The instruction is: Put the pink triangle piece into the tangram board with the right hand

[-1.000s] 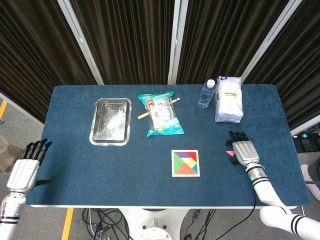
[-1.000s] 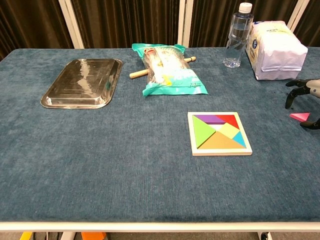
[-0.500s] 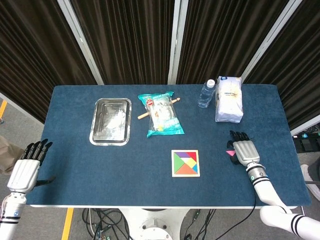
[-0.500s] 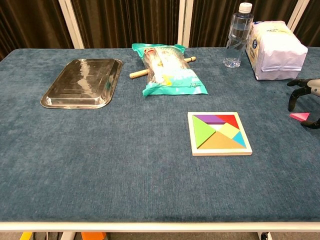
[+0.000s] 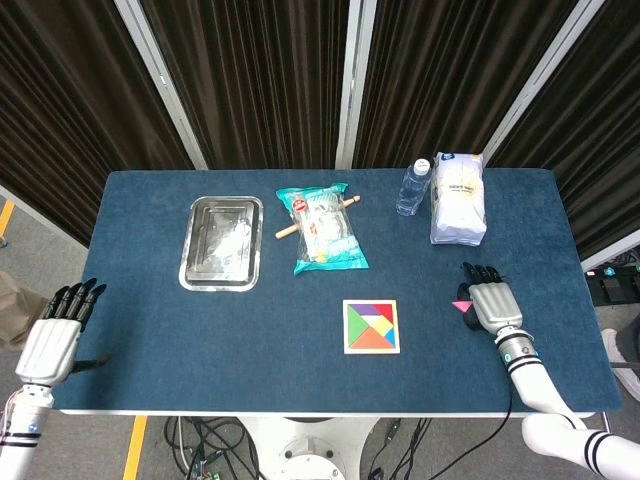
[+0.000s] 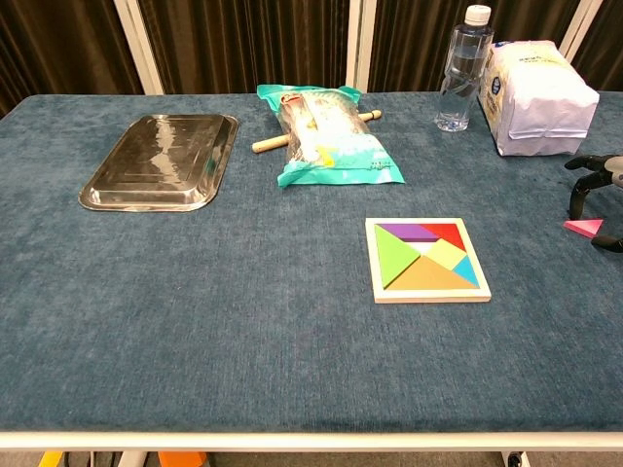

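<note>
The pink triangle piece (image 5: 461,305) (image 6: 583,227) lies flat on the blue table, to the right of the tangram board (image 5: 346,327) (image 6: 428,297). The wooden board holds several coloured pieces. My right hand (image 5: 492,299) (image 6: 596,185) is just right of the triangle, its dark fingers arched over and around the piece. The piece sits between fingers and thumb on the cloth, not pinched. The chest view cuts off most of that hand at the right edge. My left hand (image 5: 56,334) hangs off the table's left edge with its fingers spread and nothing in it.
A metal tray (image 5: 221,242) (image 6: 161,161) lies at the back left. A snack bag (image 5: 322,229) (image 6: 326,133) with a wooden stick sits at the back centre. A water bottle (image 5: 413,187) (image 6: 460,68) and a white package (image 5: 458,198) (image 6: 537,96) stand behind the right hand.
My right hand has shifted slightly to the right, away from the board. The pink triangle and the left hand have stayed where they were.
</note>
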Controlling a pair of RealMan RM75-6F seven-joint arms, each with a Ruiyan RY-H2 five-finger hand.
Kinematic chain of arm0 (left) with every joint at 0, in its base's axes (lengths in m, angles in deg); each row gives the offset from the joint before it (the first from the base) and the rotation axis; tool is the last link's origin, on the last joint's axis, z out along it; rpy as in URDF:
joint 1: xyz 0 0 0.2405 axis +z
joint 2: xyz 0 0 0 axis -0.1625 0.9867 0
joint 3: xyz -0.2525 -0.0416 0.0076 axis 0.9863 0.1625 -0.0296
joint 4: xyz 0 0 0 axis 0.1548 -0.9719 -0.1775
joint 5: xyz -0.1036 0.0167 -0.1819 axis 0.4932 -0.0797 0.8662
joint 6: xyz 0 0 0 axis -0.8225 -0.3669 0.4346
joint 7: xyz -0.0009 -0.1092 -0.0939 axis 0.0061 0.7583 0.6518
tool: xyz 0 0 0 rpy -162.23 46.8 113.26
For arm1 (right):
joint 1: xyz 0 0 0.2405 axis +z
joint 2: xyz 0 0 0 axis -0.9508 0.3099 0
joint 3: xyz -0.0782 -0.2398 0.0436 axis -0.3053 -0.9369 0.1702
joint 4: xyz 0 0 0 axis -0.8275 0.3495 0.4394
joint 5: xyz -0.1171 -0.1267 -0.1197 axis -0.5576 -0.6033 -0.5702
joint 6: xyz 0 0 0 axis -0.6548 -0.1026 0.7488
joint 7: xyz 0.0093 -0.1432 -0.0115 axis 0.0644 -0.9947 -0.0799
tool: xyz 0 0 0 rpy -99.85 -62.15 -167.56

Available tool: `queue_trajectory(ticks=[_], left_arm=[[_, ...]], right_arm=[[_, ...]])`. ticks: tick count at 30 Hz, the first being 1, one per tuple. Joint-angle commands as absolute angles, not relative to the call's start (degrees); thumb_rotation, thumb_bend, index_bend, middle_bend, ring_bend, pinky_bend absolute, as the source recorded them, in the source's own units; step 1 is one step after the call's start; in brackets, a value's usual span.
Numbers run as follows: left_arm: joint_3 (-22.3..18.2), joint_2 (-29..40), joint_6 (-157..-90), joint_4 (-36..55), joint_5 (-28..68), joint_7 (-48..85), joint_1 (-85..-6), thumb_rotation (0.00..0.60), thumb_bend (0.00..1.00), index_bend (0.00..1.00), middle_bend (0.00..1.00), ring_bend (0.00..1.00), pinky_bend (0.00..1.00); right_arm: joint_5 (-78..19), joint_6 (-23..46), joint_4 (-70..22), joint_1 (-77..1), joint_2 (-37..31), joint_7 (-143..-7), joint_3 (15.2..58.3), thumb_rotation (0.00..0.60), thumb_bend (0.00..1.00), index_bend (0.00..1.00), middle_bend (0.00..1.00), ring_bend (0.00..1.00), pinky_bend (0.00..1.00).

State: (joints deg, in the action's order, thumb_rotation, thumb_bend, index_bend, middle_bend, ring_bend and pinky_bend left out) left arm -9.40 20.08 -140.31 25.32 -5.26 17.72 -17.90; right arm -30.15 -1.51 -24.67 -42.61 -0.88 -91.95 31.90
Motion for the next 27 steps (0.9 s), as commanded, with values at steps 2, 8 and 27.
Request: queue_trajectory(ticks=[2, 8, 27], left_arm=[[-9.4, 20.1, -140.3, 25.3, -5.3, 17.7, -17.9, 0.6, 0.0, 0.0, 0.0, 0.0, 0.0], [-9.5, 20.1, -140.5, 25.3, -5.3, 17.8, -17.8, 0.6, 0.0, 0.0, 0.0, 0.0, 0.0], [-9.3, 20.4, -140.8, 25.4, -5.1, 18.3, -17.6, 0.6, 0.0, 0.0, 0.0, 0.0, 0.0]], right_arm=[[-30.2, -1.2, -24.5, -42.6, -1.0, -92.0, 31.9, 0.6, 0.25, 0.44, 0.0, 0.0, 0.0], [-29.9, -1.3, -24.5, -42.5, -1.0, -92.3, 31.8, 0.6, 0.26, 0.45, 0.0, 0.0, 0.0], [-32.2, 1.8, -31.6, -42.4, 2.3, -91.9, 33.0, 0.6, 0.3, 0.51, 0.0, 0.0, 0.0]])
